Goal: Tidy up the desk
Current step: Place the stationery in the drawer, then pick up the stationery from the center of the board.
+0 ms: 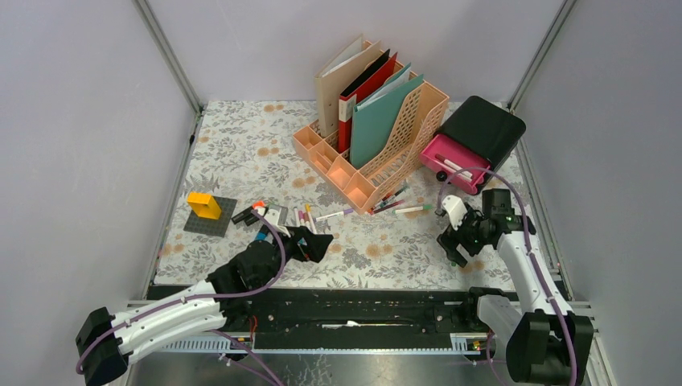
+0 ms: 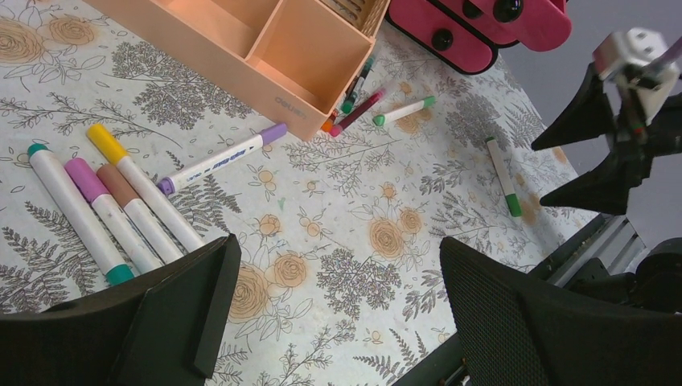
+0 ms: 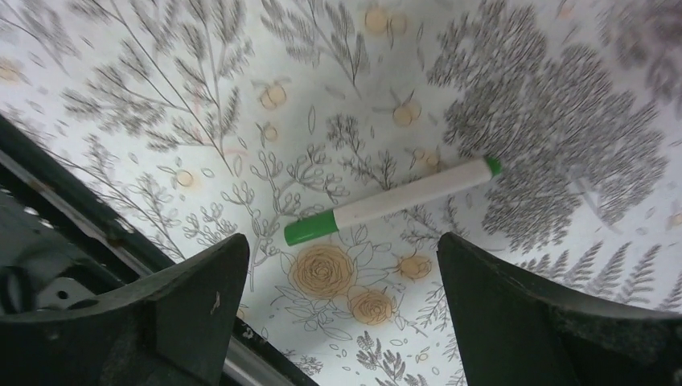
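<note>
The desk [image 1: 241, 153] is covered by a flower-print cloth with markers scattered over it. My left gripper [image 1: 315, 241] hovers open over bare cloth, nothing between its fingers [image 2: 201, 297]. Just to its left lie several capped markers [image 2: 112, 201], and a purple-capped one [image 2: 217, 161] lies in front of the peach file rack [image 1: 378, 153]. My right gripper [image 1: 458, 241] is open low over the desk's right front. A white marker with a green cap [image 3: 394, 201] lies flat on the cloth just beyond its open fingertips, not touched.
More pens [image 1: 398, 201] lie at the rack's front corner. A pink drawer in a black case [image 1: 474, 141] stands at the back right. A yellow block on a grey baseplate [image 1: 207, 213] sits at the left. The desk's metal front edge [image 3: 88, 217] runs close to the right gripper.
</note>
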You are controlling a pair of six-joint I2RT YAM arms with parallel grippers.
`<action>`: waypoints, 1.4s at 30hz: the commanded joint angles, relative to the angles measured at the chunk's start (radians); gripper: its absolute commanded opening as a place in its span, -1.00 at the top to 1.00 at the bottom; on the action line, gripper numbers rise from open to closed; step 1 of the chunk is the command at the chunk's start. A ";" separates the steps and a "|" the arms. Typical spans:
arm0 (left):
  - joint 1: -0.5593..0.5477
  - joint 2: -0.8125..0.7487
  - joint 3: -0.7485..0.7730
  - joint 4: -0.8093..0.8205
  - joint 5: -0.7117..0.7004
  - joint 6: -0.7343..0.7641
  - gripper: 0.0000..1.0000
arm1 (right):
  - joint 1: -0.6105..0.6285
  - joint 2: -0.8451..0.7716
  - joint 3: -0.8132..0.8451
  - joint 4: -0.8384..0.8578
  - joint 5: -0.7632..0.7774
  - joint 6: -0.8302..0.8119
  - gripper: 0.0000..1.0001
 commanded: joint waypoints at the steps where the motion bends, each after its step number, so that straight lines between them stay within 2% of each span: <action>1: 0.004 0.000 -0.014 0.052 -0.007 -0.007 -0.98 | -0.004 0.027 -0.080 0.104 0.132 -0.033 -0.86; 13: 0.006 0.005 -0.014 0.053 -0.012 -0.003 -0.97 | -0.003 0.205 -0.106 0.238 0.149 0.039 -0.58; 18: 0.006 0.007 -0.013 0.053 -0.010 -0.003 -0.97 | -0.002 0.254 -0.098 0.246 0.136 0.042 -0.40; 21: 0.006 0.007 -0.013 0.053 -0.009 -0.003 -0.97 | -0.002 0.269 -0.103 0.253 0.133 0.030 -0.17; 26: 0.007 0.001 -0.016 0.051 -0.005 -0.009 -0.97 | -0.002 0.277 -0.111 0.254 0.136 0.009 0.50; 34: 0.007 0.003 -0.013 0.060 0.012 -0.013 -0.98 | -0.002 0.270 -0.100 0.211 0.145 -0.061 0.99; 42: 0.006 0.052 -0.001 0.229 0.082 0.031 -0.98 | -0.002 0.218 -0.090 0.148 0.079 -0.161 1.00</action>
